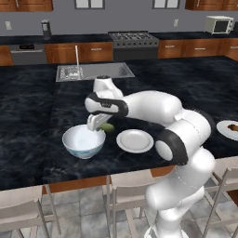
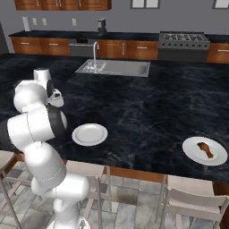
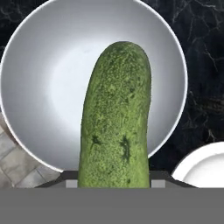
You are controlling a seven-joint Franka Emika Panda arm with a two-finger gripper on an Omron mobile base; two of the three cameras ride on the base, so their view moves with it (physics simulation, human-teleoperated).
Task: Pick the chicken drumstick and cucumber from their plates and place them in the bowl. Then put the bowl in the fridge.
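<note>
A: What's hidden?

B: My gripper [image 1: 99,124] is clamped on the cucumber [image 3: 115,118], whose bumpy green body covers my fingertips. It hangs over the smooth white bowl [image 1: 83,142] near the counter's front edge.

A: The drumstick?

B: Drumstick [image 2: 205,149] lies on the far plate [image 2: 205,150], small and blurry. No readable writing.
</note>
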